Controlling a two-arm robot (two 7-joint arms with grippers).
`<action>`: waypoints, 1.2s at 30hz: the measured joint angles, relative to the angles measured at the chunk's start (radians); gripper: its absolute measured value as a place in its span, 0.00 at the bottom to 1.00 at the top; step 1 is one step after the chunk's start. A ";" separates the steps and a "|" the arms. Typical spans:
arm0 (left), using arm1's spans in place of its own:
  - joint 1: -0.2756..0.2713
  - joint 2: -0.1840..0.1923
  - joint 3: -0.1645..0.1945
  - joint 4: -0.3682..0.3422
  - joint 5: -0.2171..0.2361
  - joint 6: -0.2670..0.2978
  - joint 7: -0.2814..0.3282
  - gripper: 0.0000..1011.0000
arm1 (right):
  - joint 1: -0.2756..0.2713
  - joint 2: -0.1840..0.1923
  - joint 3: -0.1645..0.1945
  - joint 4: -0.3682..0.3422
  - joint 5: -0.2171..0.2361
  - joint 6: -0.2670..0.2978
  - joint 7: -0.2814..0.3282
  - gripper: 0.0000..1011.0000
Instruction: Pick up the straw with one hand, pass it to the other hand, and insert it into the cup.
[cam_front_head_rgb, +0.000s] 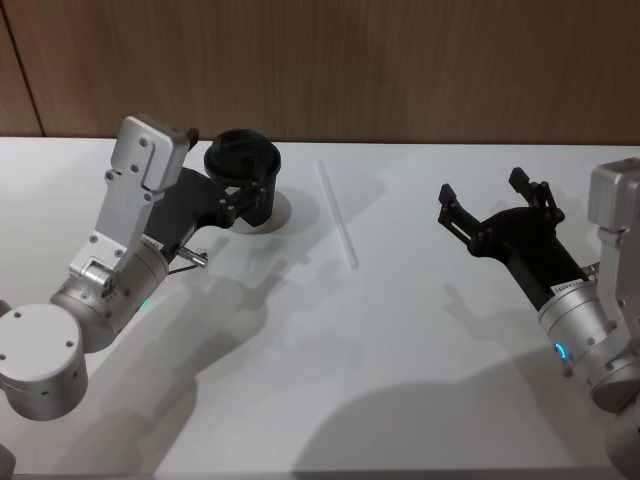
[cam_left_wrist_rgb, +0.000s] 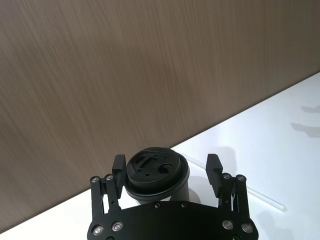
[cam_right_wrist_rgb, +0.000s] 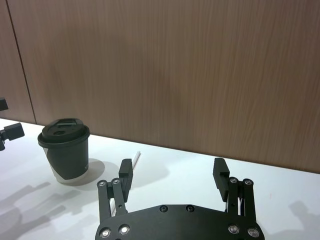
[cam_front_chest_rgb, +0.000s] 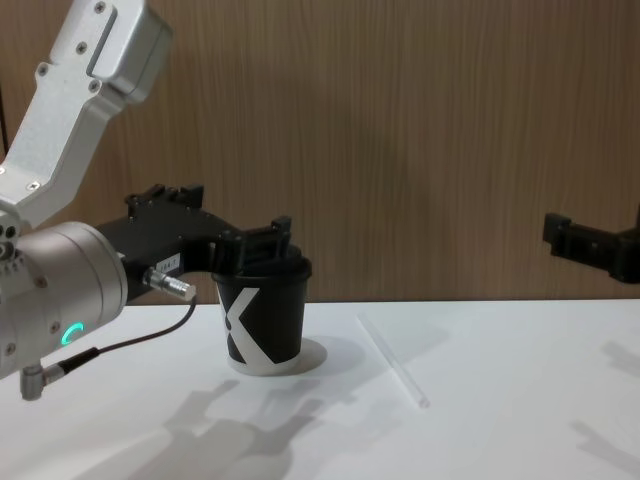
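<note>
Cup (cam_front_head_rgb: 240, 158), black paper, white K mark, domed lid: upright on white surface (cam_front_head_rgb: 400, 350). Left gripper (cam_left_wrist_rgb: 166, 164): jaws apart, straddling the lid; contact unclear. Straw (cam_front_head_rgb: 337, 214), translucent: flat on surface at 3 o'clock of Cup, lying 11-to-5, untouched. Right gripper (cam_front_head_rgb: 482, 186): at 3 o'clock of Straw, well apart, above surface, jaws wide apart, empty.

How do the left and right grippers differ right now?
The left gripper straddles the cup, on a green-lit arm; the right gripper hovers over the table, right of the straw, on a blue-lit arm. Both are open and hold nothing.
</note>
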 joint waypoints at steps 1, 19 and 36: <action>0.000 0.000 0.000 0.000 0.000 0.000 0.000 0.99 | 0.000 0.000 0.000 0.000 0.000 0.000 0.000 1.00; 0.000 0.000 0.000 0.000 0.000 0.000 0.000 0.99 | 0.000 0.001 0.000 0.000 -0.002 0.000 0.001 1.00; 0.000 0.000 0.000 0.000 0.000 0.000 0.000 0.99 | 0.007 0.033 -0.008 -0.006 -0.002 0.048 0.070 1.00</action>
